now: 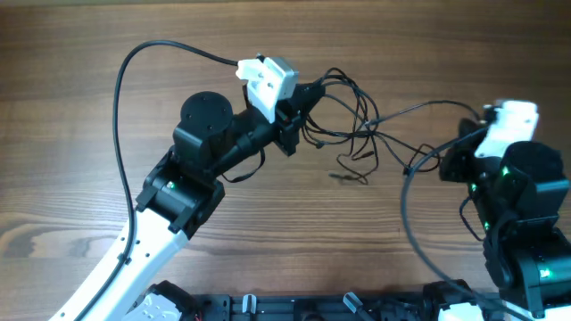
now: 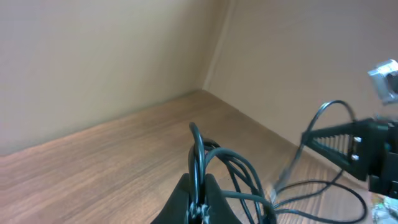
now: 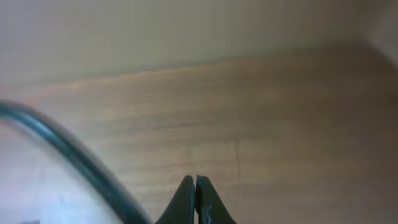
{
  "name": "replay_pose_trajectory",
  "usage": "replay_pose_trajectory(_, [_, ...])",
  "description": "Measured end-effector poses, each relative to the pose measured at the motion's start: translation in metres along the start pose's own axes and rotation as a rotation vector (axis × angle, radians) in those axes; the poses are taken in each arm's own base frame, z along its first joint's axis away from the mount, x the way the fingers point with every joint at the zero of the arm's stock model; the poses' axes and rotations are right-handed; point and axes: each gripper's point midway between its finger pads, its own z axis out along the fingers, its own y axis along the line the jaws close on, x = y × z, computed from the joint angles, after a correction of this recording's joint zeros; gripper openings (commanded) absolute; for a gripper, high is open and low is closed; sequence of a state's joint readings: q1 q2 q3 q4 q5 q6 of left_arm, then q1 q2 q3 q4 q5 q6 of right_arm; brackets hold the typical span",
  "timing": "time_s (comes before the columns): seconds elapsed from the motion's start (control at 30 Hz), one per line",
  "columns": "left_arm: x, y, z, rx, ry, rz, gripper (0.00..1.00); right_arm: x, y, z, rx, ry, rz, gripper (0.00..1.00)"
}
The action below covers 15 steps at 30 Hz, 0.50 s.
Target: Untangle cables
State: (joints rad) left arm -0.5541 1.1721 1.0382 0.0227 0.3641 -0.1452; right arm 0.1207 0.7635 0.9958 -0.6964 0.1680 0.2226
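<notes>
The cables (image 1: 368,134) are a handful of very thin, dark grey-black wires. They are snarled into a loose knot of loops and crossings in the air above the wooden counter (image 1: 89,53), between the two arms. From the knot a few strands fan out. One runs up and left to the left end effector (image 1: 310,96), another stretches right towards the right end effector (image 1: 451,158), and a short one ends in a tiny plug (image 1: 343,176) hanging in the air just below the tangle.

The left end effector is pinched tight on the cables. In the left wrist view its fingertips (image 2: 200,202) meet around the strands, and the cables (image 2: 198,162) rise from between them in narrow glossy loops that curl off to the right above the counter (image 2: 112,162). They look stiff enough to hold their curve in the air.

The right end effector (image 3: 196,199) has its fingers pressed together over the counter (image 3: 280,112), with nothing visible between the tips. A blurred dark cord (image 3: 68,149) sweeps across the lower left of that view. I cannot tell whether it is one of the thin wires.

Each wrist carries a white camera housing (image 1: 270,78), and a thick black arm cable (image 1: 120,116) arcs away from the left one.
</notes>
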Motion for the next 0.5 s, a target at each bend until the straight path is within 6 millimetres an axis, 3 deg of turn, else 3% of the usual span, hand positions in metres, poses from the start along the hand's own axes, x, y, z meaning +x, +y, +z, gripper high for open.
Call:
replay_pose_trajectory(0.07, [0.0,0.005,0.0,-0.029,-0.002,-0.024,0.04,0.001,-0.011,0.0,0.061,-0.005,0.178,0.04])
replay_pose_trajectory(0.1, [0.0,0.008,0.0,-0.043,-0.002,-0.032,0.04,0.001,-0.013,0.0,0.073,-0.011,0.249,0.3])
replay_pose_trajectory(0.13, [0.001,0.01,0.0,-0.055,-0.003,-0.041,0.04,0.001,-0.014,-0.001,0.078,-0.013,0.306,0.66])
replay_pose_trajectory(0.17, [0.0,0.012,0.0,-0.068,-0.005,-0.052,0.04,0.001,-0.014,-0.001,0.079,-0.014,0.342,0.95])
replay_pose_trajectory(0.2, [0.0,0.013,0.0,-0.073,-0.007,-0.057,0.04,0.002,-0.014,-0.001,0.081,-0.014,0.365,1.0])
replay_pose_trajectory(0.33, [-0.007,0.003,0.0,-0.019,-0.032,-0.046,0.04,0.004,-0.011,0.0,0.062,0.003,0.284,1.0])
replay_pose_trajectory(0.43, [-0.018,-0.019,-0.002,0.104,-0.064,-0.018,0.04,0.003,0.017,-0.001,-0.1,0.024,0.061,1.0])
replay_pose_trajectory(0.5, [-0.02,-0.031,-0.003,0.17,-0.065,-0.007,0.04,-0.002,0.051,-0.007,-0.295,-0.004,-0.094,1.0])
